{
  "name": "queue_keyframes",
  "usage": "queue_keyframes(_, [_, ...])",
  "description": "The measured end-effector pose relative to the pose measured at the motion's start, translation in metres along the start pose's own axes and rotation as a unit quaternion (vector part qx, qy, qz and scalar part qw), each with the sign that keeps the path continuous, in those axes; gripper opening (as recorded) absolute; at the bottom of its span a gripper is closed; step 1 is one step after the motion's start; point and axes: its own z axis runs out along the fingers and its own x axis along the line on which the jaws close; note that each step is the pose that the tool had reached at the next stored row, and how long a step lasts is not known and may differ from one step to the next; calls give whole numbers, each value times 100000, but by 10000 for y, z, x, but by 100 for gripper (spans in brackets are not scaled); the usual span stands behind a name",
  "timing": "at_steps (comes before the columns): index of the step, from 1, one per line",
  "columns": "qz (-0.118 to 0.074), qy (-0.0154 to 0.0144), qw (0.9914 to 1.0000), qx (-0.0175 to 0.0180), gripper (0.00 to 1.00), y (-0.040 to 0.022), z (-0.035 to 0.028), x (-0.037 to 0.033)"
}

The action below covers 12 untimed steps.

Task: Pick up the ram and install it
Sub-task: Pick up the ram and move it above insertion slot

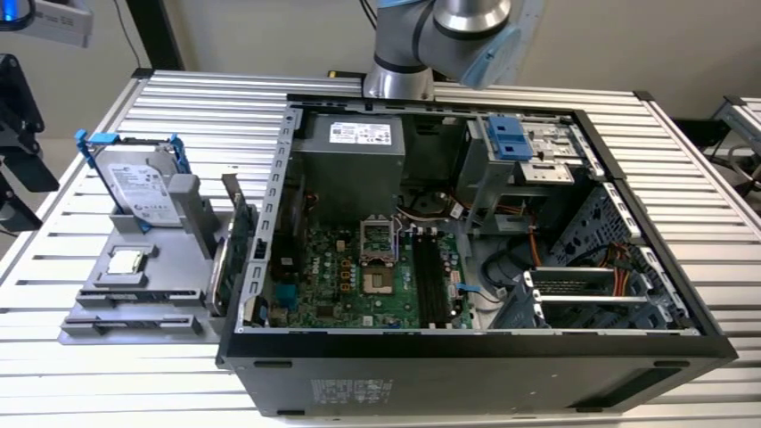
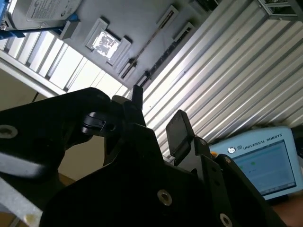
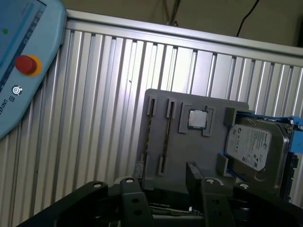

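I get the exterior view from high up, angled steeply down and fairly near onto the open computer case (image 1: 476, 223) on the slatted bench (image 1: 191, 116). Both wrist views look past the hand (image 3: 161, 184) at the bench from differing angles. All three views share the gray holder (image 3: 189, 151) and hard drive (image 3: 255, 146).

place: robotics lab bench | exterior view, centre: open desktop computer case (image 1: 476, 374) on a slatted aluminium table (image 1: 701, 178) | top middle: robot arm (image 1: 405, 53) | left: grey parts fixture (image 1: 167, 267) with hard drive (image 1: 134, 185), processor (image 1: 125, 261) | second wrist view: blue teach pendant (image 2: 265, 163) | first wrist view: its red stop button (image 3: 26, 65)
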Motion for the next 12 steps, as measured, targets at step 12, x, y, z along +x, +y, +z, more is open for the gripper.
queue_keyframes(12, [2670, -52, 99964, 82, 100, -9, 47, -72])
